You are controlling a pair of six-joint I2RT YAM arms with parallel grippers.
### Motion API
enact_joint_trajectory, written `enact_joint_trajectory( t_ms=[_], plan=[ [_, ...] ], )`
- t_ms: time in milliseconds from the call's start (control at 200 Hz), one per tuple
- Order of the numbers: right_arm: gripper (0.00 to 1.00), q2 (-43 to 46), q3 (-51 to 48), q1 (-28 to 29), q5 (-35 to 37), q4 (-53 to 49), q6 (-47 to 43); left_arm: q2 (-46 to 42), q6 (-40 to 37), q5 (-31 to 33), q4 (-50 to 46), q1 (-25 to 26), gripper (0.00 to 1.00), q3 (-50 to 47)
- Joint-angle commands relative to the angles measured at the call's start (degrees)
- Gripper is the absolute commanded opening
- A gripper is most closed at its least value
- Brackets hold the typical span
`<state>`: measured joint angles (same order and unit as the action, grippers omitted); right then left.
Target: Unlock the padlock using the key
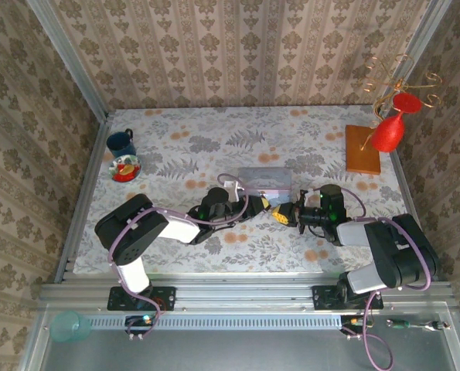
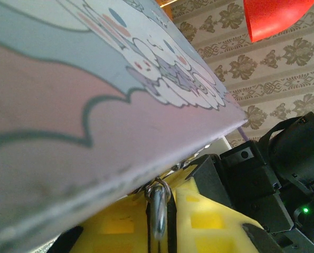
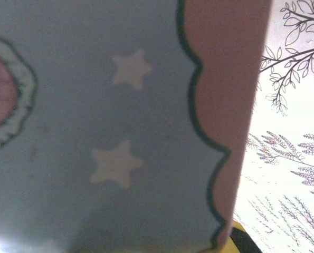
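Both arms meet at the pastel tin box [image 1: 264,179], mid-table and nearer the near edge. The padlock [image 2: 158,206] hangs at the tin's lower rim, its thin metal loop between the yellow fingers [image 2: 117,226] of the left gripper [image 1: 267,204]. The fingers stand narrow about it, but a firm pinch cannot be told; the right gripper [image 1: 294,213] is nearly shut. The key is too small to pick out. The step likely wants the lock held steady and the key fed straight. The heads crowd each other; open table [image 1: 183,154] lies toward both side edges.
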<state>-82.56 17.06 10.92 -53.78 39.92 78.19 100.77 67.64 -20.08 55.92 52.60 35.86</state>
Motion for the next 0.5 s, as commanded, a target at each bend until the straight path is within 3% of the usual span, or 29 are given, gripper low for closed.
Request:
enact_joint_trajectory(
  t_ms=[0,265,495],
  plan=[
    [0.00,2.46,1.67,1.36,1.85,5.72,-0.89,-0.74,-2.61,-8.17,0.97,3.32,0.08,-0.70],
    [0.00,0.22,0.86,6.58,4.96,10.02,1.02,-0.23,-1.41,-7.00,3.35,2.97,0.08,-0.44],
    [0.00,2.44,-0.18,6.79,6.13,8.23,0.68,-0.14,-1.66,-6.73,3.19,2.15,0.08,-1.39]
  ],
)
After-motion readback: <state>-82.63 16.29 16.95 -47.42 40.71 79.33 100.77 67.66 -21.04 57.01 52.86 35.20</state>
